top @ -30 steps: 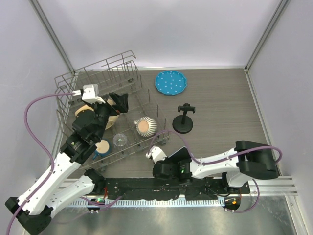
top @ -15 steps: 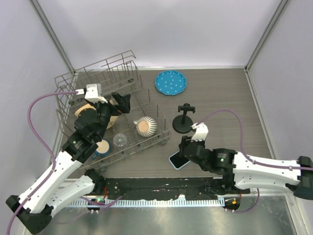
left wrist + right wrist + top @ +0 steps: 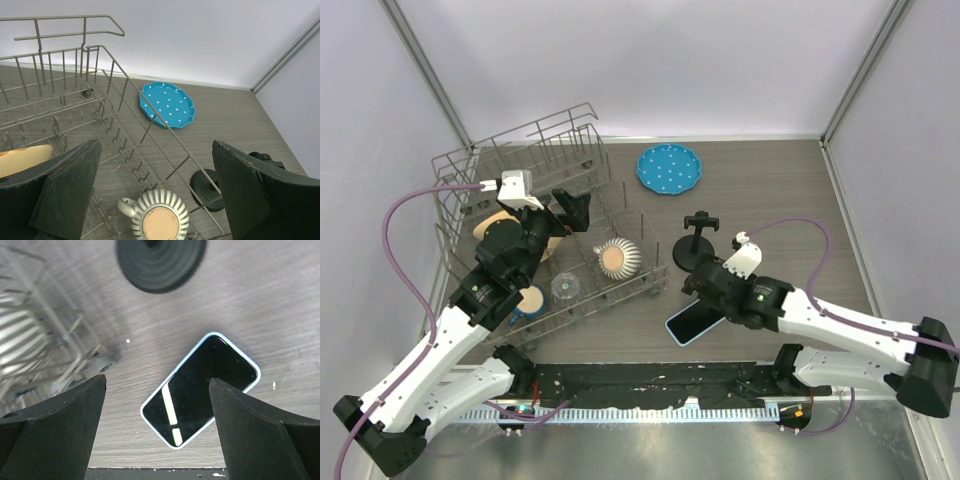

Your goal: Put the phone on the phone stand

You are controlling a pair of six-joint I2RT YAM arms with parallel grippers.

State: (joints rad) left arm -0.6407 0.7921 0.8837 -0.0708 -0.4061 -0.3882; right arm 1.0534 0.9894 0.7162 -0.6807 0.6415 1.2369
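Observation:
The phone [image 3: 691, 325] lies flat on the wooden table, screen up, with a black screen and a light blue edge. In the right wrist view the phone [image 3: 201, 389] sits below and between the spread fingers, nearer the right one. My right gripper [image 3: 701, 291] hovers over its far end, open and holding nothing [image 3: 157, 380]. The black phone stand [image 3: 696, 243] stands upright just beyond; its round base [image 3: 161, 261] shows at the top of the right wrist view. My left gripper [image 3: 570, 208] is open over the dish rack [image 3: 155, 147], holding nothing.
A wire dish rack [image 3: 525, 160] fills the left side, holding a ribbed mug [image 3: 617, 258], a glass [image 3: 565, 287] and other dishes. A blue dotted plate [image 3: 670, 169] lies at the back. The black base rail [image 3: 650, 385] runs along the near edge.
My right arm swung out from the near edge to above the phone, and its gripper went from shut to open. The phone stayed flat on the table. The left arm barely moved.

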